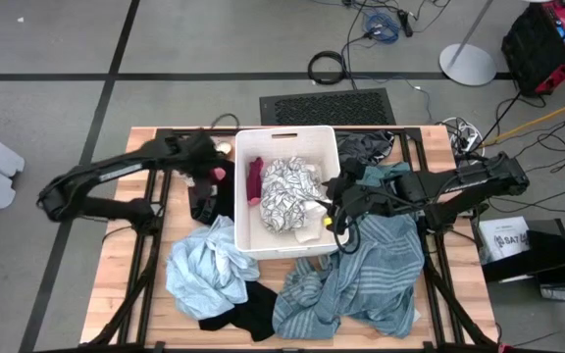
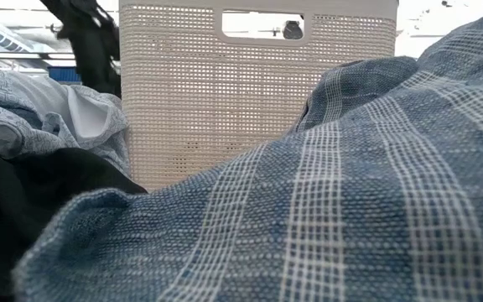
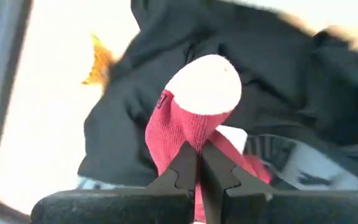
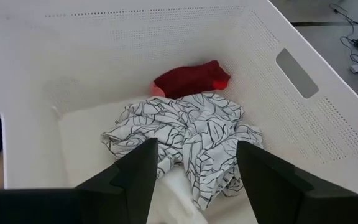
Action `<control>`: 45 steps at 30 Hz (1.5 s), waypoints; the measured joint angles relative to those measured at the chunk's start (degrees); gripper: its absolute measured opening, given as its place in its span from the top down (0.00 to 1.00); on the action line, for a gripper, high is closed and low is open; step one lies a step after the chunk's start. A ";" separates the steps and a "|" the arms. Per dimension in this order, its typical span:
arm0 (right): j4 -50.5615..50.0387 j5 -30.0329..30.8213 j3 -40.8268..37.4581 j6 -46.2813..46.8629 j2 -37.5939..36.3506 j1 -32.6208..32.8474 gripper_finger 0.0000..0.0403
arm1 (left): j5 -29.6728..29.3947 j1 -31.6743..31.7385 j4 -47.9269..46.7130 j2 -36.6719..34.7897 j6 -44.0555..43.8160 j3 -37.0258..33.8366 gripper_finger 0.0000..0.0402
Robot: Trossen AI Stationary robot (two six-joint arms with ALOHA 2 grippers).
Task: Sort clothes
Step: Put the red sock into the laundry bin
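A small magenta sock [image 3: 188,134] is pinched tight in the left gripper [image 3: 199,163] just off the bin [image 1: 287,137]'s 9 o'clock wall, presumably to be dropped inside; the right gripper [image 4: 194,163] is held spread over the patterned garment [image 4: 185,134] already binned; the striped shirt [image 1: 361,279] is left at 5 o'clock on the desk [image 1: 116,284].

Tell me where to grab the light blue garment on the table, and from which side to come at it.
Grip the light blue garment at the raised, bunched folds near its middle, coming straight down from above. It lies crumpled in a heap left of the white bin, so the ridges probably give a pincer something to pinch. Avoid its lower edge, which overlaps the black garment, where you might lift both.
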 joint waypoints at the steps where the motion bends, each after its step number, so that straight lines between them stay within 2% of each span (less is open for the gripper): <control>1: -0.24 0.00 0.00 -0.15 0.00 0.00 0.49 | 0.65 0.00 -0.79 -2.25 -0.51 0.61 0.99; 5: -0.62 0.15 0.00 -1.23 0.00 0.00 0.49 | 5.92 0.00 -0.59 -11.81 -3.65 2.01 0.99; 11: 1.24 3.37 -1.30 -2.00 -0.11 -0.52 0.49 | 16.53 0.00 7.90 -24.28 -11.30 2.77 0.99; 16: 5.33 2.91 -5.95 -2.76 -0.87 -2.64 0.49 | 18.12 -0.04 12.54 -30.67 -16.16 2.83 0.99; 18: 9.45 2.75 -8.05 -3.52 -1.15 -3.94 0.49 | 18.66 -0.04 14.02 -32.19 -18.94 2.85 0.99; 20: 15.72 1.12 -10.11 -5.72 -1.22 -5.08 0.49 | 21.85 -0.04 16.39 -32.95 -21.78 2.85 0.99; 24: 31.16 -7.23 -12.65 -12.13 -1.27 -6.93 0.49 | 29.01 -0.43 26.38 -32.85 -28.80 2.85 1.00; 27: 43.88 -12.70 -14.66 -15.12 -1.29 -7.75 0.49 | 30.22 -1.80 36.26 -31.59 -33.59 2.85 1.00; 30: 51.89 -13.98 -15.34 -16.25 -1.29 -7.75 0.49 | 30.28 -4.00 44.17 -28.56 -37.47 2.85 1.00; 37: 56.31 -14.10 -15.37 -16.22 -1.29 -6.93 0.49 | 30.26 -11.37 52.54 -18.35 -38.96 2.85 1.00; 45: 57.39 -13.99 -15.37 -15.81 -1.27 -6.88 0.49 | 30.18 -20.23 68.92 -6.07 -39.04 2.79 1.00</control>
